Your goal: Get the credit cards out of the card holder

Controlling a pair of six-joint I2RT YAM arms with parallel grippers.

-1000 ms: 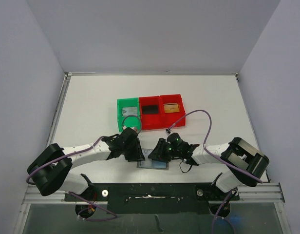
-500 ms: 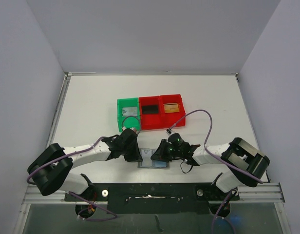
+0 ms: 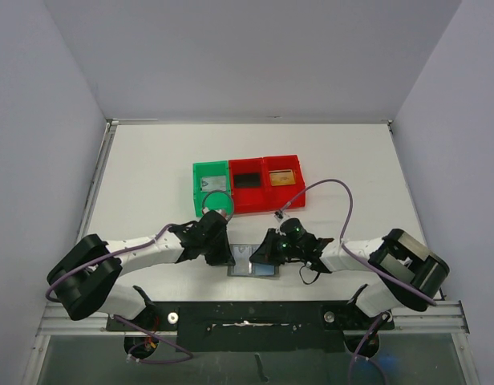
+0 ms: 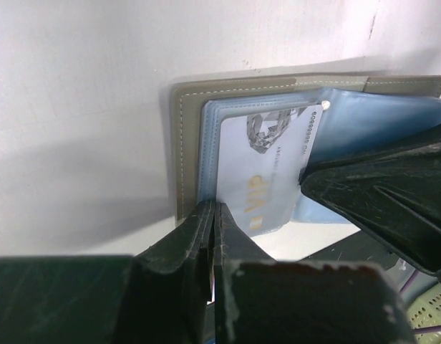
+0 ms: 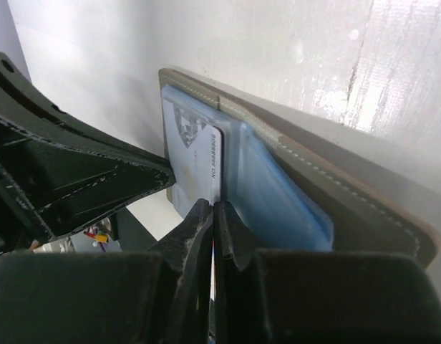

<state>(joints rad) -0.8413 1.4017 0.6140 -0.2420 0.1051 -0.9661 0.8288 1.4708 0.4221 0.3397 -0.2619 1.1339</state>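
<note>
Silvery plastic card (image 4: 267, 179) printed "VIP" sits in a bluish pocket of the flat grey folding wallet (image 4: 179, 143). Left fingers (image 4: 185, 244) pinch the wallet's edge, right fingers (image 5: 188, 236) the card's; green and red plastic bins (image 3: 249, 202) stand beyond the wallet.

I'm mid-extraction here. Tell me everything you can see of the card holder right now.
The card holder lies open and flat on the white table, near its front edge, between the arms. Its outside looks like dull grey leather with pale stitching; inside are clear bluish plastic pockets. A silvery card marked VIP shows in one. The left gripper is shut on the pockets' left edge; the right gripper seems shut on the card's edge.
</note>
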